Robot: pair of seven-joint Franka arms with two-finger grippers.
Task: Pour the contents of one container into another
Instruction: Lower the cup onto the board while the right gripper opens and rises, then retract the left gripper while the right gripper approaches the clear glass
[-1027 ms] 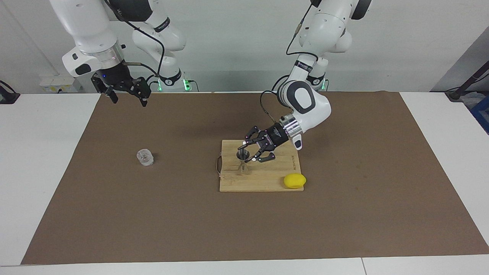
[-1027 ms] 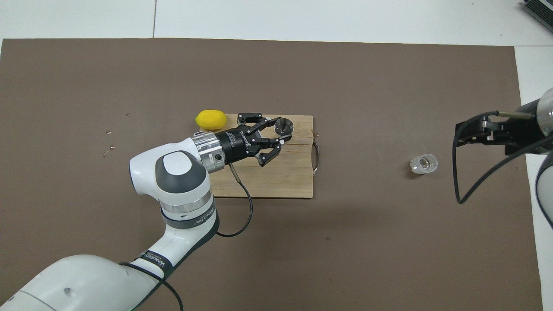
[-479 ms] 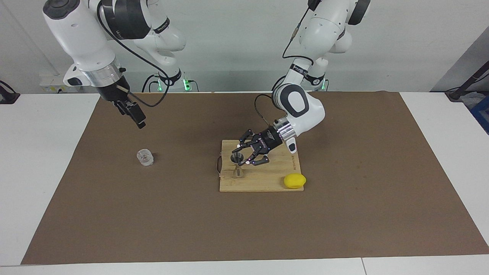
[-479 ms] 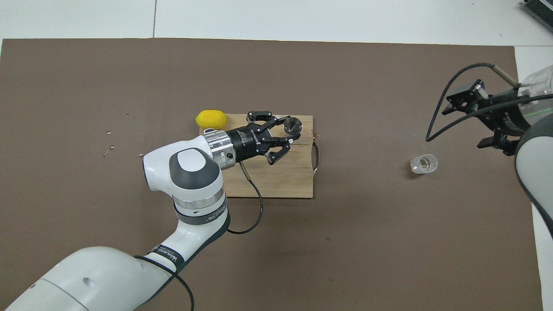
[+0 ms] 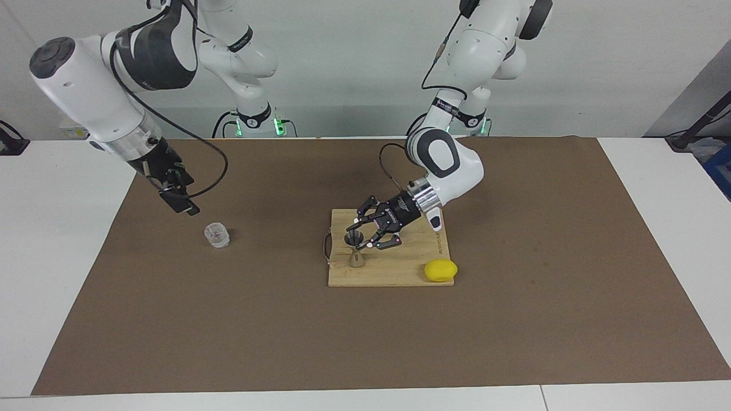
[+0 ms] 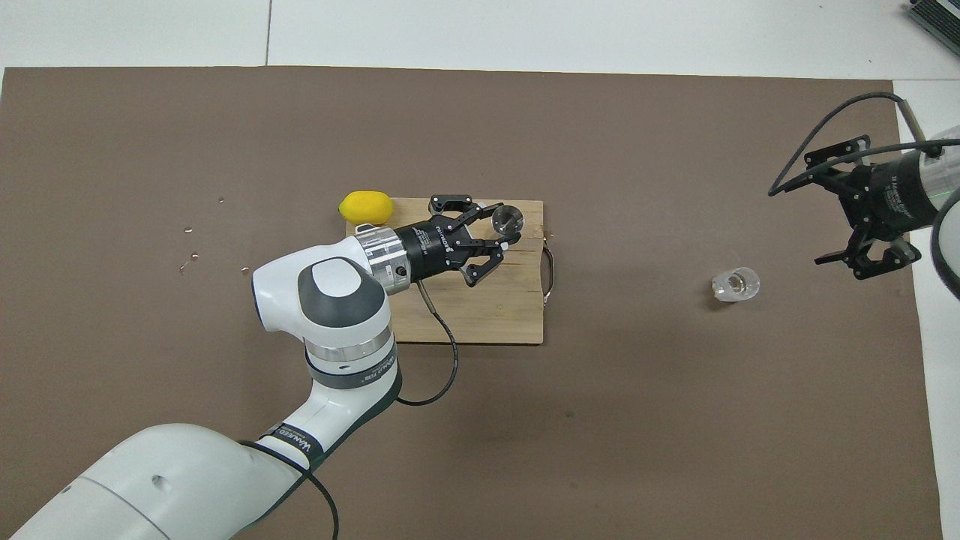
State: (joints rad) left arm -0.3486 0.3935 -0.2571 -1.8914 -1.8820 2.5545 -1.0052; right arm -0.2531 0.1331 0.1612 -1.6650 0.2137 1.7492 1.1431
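- While my left gripper (image 5: pixel 358 234) grips the steel jigger (image 5: pixel 355 249) at its narrow waist, the fingertips are clamped on the metal and the outer links splay to either side.
- The jigger stands upright on the bamboo cutting board (image 5: pixel 394 268), its open upper cone facing up; seen from overhead, the round mouth of the jigger (image 6: pixel 507 220) shows just past my left gripper (image 6: pixel 501 232).
- It sits near the board's edge toward my right arm's end of the table, where a loop handle (image 6: pixel 550 264) sticks out from the cutting board (image 6: pixel 487 315).
- My left wrist slants down over the board from the robots' end.
- A lemon (image 5: pixel 440 270) lies at the board's corner farthest from the robots, toward my left arm's end, touching the board; overhead, the lemon (image 6: pixel 365 208) is beside my forearm.
- My right gripper (image 5: pixel 178 200) hangs in the air with its jaws spread wide and nothing in them, over the brown mat (image 5: pixel 171 319) just beside the clear glass cup (image 5: pixel 217 235).
- The glass cup (image 6: pixel 736 284) stands on the mat, well apart from the board, toward my right arm's end; my right gripper (image 6: pixel 862 259) does not touch it.
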